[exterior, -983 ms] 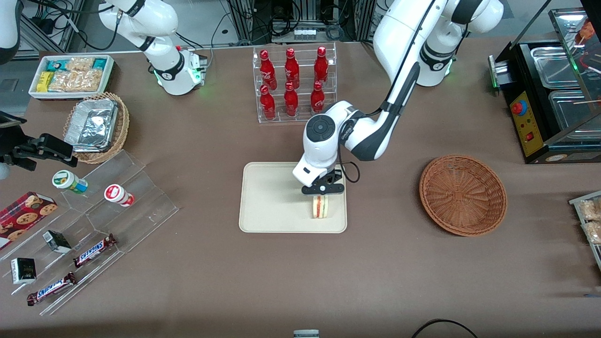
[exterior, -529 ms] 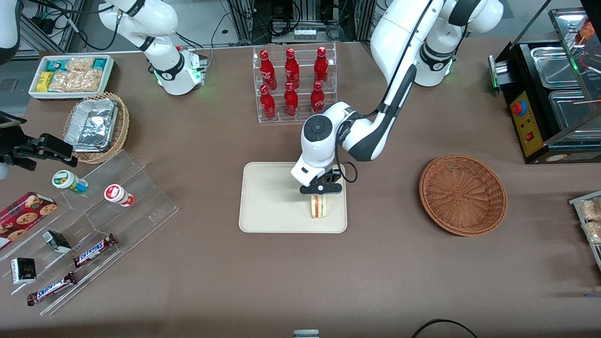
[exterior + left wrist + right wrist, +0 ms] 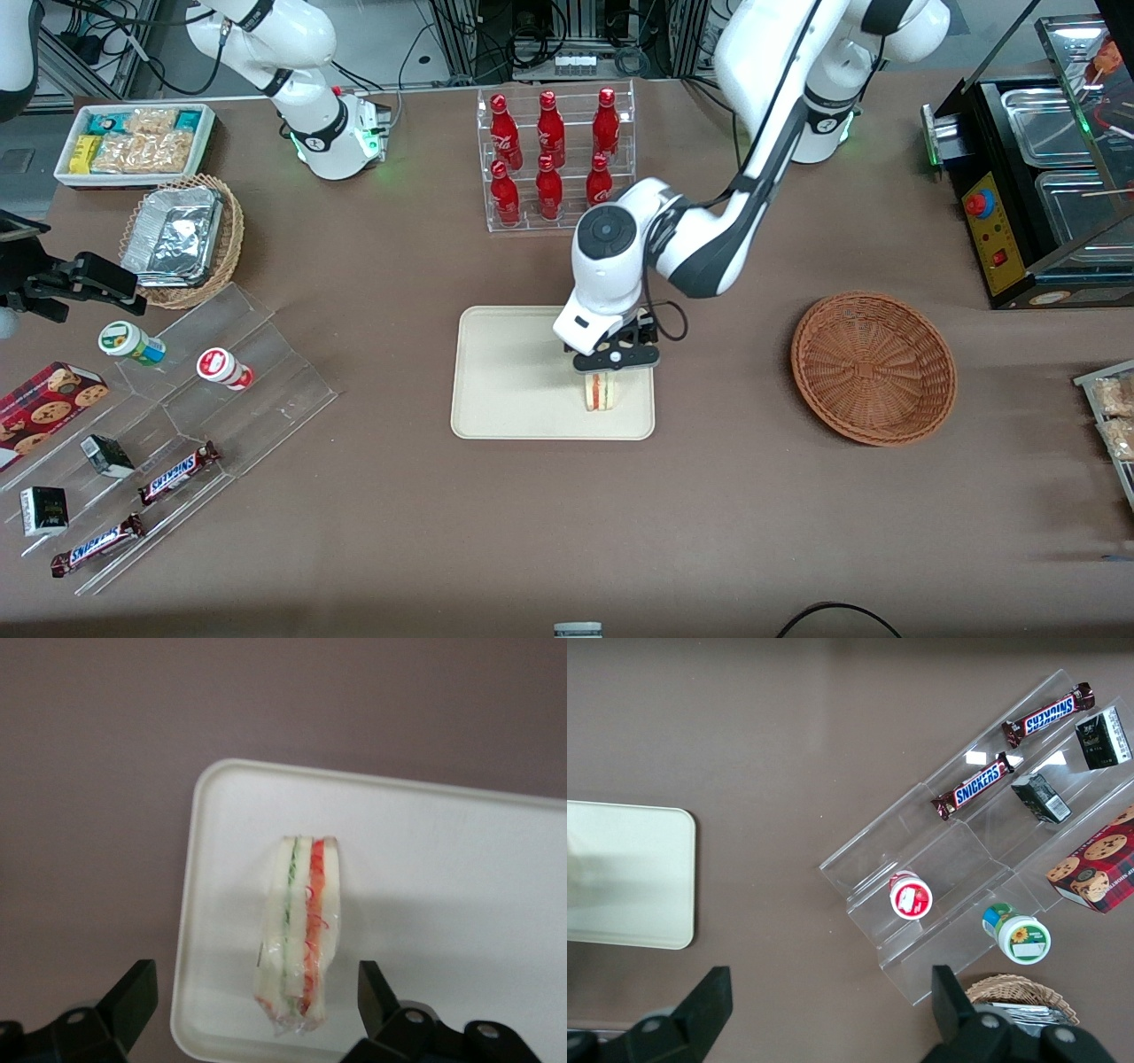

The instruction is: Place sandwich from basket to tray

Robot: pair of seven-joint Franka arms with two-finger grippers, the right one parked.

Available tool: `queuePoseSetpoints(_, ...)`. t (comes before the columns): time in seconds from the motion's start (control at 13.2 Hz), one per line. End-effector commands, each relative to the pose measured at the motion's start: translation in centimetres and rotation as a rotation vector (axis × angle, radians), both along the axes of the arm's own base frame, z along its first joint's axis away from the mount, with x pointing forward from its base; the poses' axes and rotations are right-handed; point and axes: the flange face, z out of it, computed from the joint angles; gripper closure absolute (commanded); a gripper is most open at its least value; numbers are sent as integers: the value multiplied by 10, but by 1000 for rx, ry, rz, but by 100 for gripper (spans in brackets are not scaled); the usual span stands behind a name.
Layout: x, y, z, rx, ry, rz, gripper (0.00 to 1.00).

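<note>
- the sandwich [image 3: 602, 392] stands on its edge on the tray [image 3: 505, 381], near the tray's side toward the basket [image 3: 873, 367].
- the jaws of the gripper [image 3: 615, 358] are spread wide well above the sandwich, gripping nothing.
- the basket sits on the counter [image 3: 709, 514], well apart from the tray.

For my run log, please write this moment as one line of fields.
phase: release done | sandwich: on tray, upright on edge | gripper: open, above sandwich, not touching | basket: empty

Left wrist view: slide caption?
Open end effector hovers above the sandwich lying on the cream tray.
</note>
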Motion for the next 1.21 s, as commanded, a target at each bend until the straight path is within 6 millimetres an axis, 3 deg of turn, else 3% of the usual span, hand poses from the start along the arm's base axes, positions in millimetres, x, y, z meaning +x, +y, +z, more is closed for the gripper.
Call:
queuePoseSetpoints(0.0,7,39,75,-9,-45,101,0)
queuePoseSetpoints(0.15,11,70,129,-26,-68,146,0)
queuePoseSetpoints(0.3,12,102,163,-11,-60,182,0)
queuePoseSetpoints(0.61,17,150,199,-4,-62,251,0)
queuePoseSetpoints(1.13,12,242,254,-9,1,155,0)
